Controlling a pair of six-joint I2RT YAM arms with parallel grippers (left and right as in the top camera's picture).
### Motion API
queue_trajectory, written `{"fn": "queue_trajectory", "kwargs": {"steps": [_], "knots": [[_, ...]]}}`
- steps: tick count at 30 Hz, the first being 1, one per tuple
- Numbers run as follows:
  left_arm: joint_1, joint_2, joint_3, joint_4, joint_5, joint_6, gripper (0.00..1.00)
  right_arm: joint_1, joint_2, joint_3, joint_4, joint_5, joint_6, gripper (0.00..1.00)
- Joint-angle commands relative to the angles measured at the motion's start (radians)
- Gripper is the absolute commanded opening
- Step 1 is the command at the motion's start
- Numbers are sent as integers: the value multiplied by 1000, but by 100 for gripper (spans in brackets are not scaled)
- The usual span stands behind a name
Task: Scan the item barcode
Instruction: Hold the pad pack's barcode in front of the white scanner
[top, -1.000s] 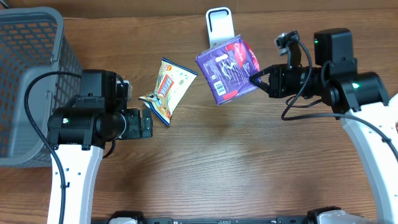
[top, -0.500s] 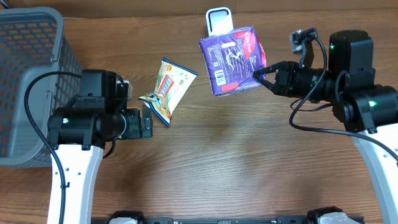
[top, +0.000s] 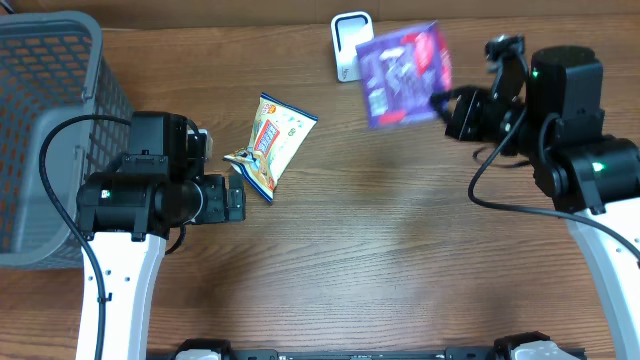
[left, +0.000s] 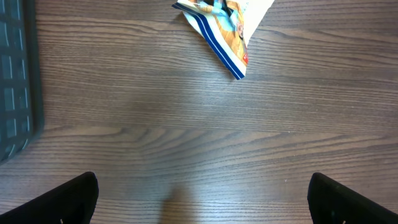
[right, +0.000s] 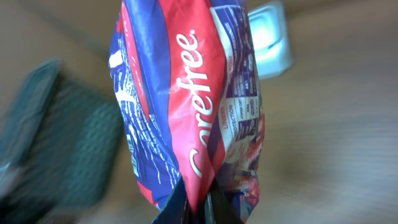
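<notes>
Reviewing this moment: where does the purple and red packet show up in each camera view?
Overhead: purple and red packet upper right, blurred, overlapping the white scanner stand.
Left wrist: not in it.
Right wrist: fills the centre, pinched at its bottom edge by the right gripper.
Shared landmark: the white scanner stand, upper right behind the packet in the right wrist view.

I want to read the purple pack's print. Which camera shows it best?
The right wrist view: the purple pack fills the frame, pinched in the right gripper, its lettering legible. Overhead shows it small and blurred near the white scanner. The left wrist view misses it, showing the snack bag instead.
</notes>
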Motion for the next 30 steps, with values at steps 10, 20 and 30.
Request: {"fn": "queue_trajectory", "kwargs": {"steps": [10,20,30], "knots": [[5,3,0,3,7,-13,100,16,335,19,539,317,-156,4],[5,3,0,3,7,-13,100,115,466,19,894,549,-586,4],[5,3,0,3,7,-13,100,202,672,19,1210,760,-1070,4]]}}
